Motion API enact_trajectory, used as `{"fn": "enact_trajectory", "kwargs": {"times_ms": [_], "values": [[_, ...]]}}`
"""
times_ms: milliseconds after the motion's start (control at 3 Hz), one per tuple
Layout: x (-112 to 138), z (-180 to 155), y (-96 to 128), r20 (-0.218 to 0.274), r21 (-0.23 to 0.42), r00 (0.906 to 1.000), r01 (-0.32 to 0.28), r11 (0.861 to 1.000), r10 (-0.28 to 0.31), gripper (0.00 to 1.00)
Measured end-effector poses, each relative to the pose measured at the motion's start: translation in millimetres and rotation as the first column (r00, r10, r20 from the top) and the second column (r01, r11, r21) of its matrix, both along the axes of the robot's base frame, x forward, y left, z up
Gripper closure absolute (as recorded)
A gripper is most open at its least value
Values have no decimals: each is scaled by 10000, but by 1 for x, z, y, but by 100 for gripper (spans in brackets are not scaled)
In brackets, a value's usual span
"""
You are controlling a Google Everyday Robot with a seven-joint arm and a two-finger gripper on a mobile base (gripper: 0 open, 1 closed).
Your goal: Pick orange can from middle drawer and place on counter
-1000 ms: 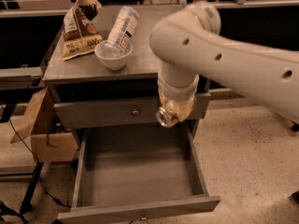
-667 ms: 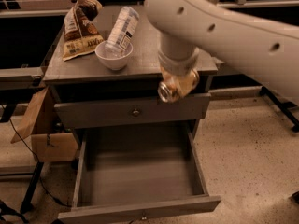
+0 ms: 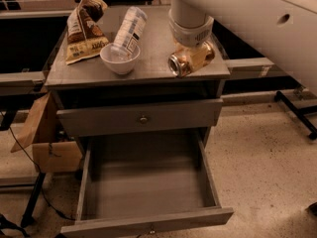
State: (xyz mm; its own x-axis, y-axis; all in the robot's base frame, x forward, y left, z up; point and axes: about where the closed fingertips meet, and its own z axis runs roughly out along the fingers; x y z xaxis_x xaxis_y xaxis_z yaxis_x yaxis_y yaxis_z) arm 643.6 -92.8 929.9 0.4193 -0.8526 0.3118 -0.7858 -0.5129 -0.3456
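The orange can (image 3: 184, 62) lies on its side with a silver end facing the camera, over the front right part of the counter (image 3: 153, 71). I cannot tell whether it touches the top. My gripper (image 3: 192, 57) comes down from the white arm (image 3: 247, 14) at the upper right and is shut on the can. The middle drawer (image 3: 148, 217) is pulled fully open below, and its tray shows nothing inside.
On the counter's left half are a brown snack bag (image 3: 84, 29), a clear plastic bottle (image 3: 130, 29) lying down and a white bowl (image 3: 119, 58). A shut drawer front with a knob (image 3: 143, 118) sits above the open drawer. A cardboard box (image 3: 49, 145) stands at the left.
The gripper has lifted the can from in front of the upper drawer panel up and back to counter height, over the counter's front right part.
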Motion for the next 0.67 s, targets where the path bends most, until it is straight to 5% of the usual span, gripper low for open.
{"fn": "enact_trajectory", "kwargs": {"times_ms": [333,667], "values": [[0,0,-1,86,117,10000,30,9999,-31,100],[16,-6,-3,462,1074,9978,432,9933,-484,100]]}}
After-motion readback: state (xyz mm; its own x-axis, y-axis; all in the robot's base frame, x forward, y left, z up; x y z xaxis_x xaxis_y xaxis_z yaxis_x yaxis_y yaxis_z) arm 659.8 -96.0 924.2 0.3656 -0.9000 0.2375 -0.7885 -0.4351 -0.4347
